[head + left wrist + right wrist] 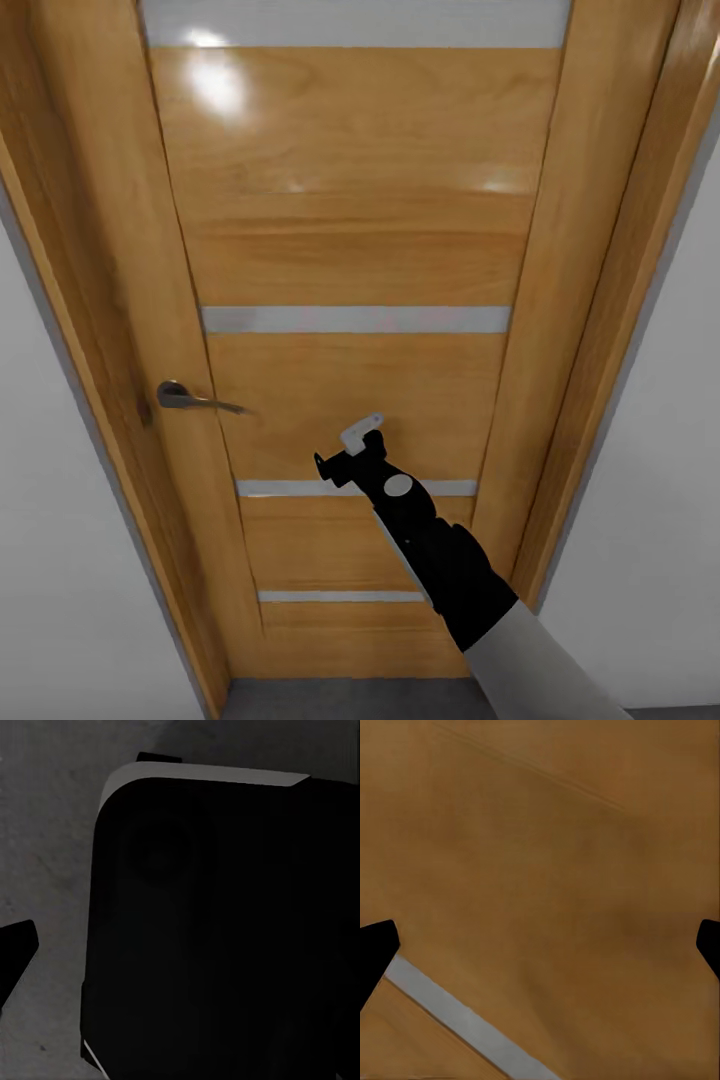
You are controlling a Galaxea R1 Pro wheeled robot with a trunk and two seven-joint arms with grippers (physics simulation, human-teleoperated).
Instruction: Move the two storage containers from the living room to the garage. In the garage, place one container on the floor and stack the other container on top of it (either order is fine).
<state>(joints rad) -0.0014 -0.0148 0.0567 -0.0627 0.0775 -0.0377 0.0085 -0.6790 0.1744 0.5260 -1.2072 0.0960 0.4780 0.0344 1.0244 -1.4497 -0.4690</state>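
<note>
Presently, right gripper (352,452): raised in front of a wooden door (350,260), its fingers pointing at the panel just above the door's third pale strip (355,487). In the right wrist view the two dark fingertips (375,949) sit at opposite edges of the picture with bare wood between them, so the claw stands wide apart and grips nothing. Whether the tips touch the wood cannot be told.

Right arm (450,570): black forearm with a round white mark, passing into a pale grey sleeve toward the lower right of the head view.

Door: honey-coloured wood, glossy, crossed by several horizontal frosted strips; one such strip (465,1024) runs slantwise through the right wrist view. A metal lever handle (190,400) sits on the door's left stile, well apart from the gripper. Wooden frame (610,300) on both sides; plain white wall (660,520) beyond it. A band of dark grey floor (340,700) shows at the door's foot.

Left gripper: one dark fingertip (15,952) enters the left wrist view; the other is not visible, so its state cannot be told. A large black rounded body (225,937) with a pale edge lies over rough grey concrete (45,832).

Storage containers: none in these views; location cannot be told.
</note>
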